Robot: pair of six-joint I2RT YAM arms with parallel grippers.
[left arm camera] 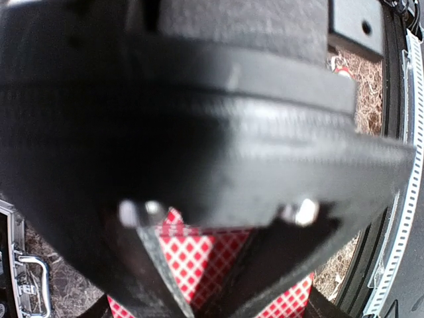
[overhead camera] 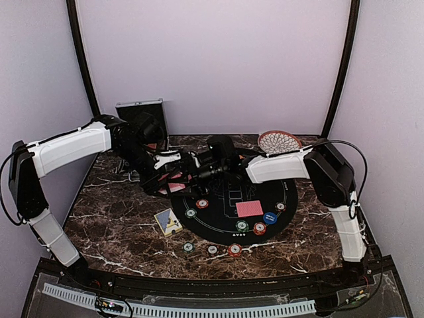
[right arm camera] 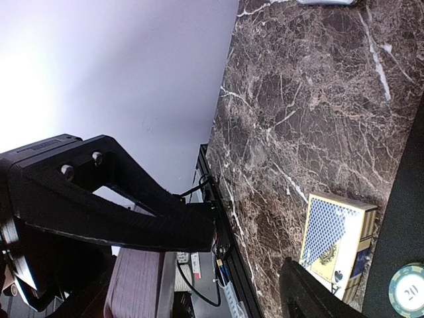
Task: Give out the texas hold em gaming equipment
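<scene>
My left gripper (overhead camera: 167,180) is shut on a stack of red-backed playing cards (left arm camera: 192,262), which show between its fingers (left arm camera: 156,271) above the round black mat (overhead camera: 291,192). My right gripper (overhead camera: 193,172) meets it over the mat's left edge, open, with the end of the stack between its fingers (right arm camera: 165,222). One red-backed card (overhead camera: 249,209) lies face down on the mat. Poker chips lie on the mat: an orange-red one (overhead camera: 202,203), green ones (overhead camera: 191,213), a blue one (overhead camera: 269,217). More chips (overhead camera: 234,250) sit on the marble in front. One chip (right arm camera: 407,288) shows in the right wrist view.
A blue and yellow card box (overhead camera: 167,222) (right arm camera: 334,242) lies on the marble left of the mat. The silver case (overhead camera: 140,109) stands open at the back left. A woven dish (overhead camera: 279,141) sits at the back right. A blurred black body (left arm camera: 199,132) fills most of the left wrist view.
</scene>
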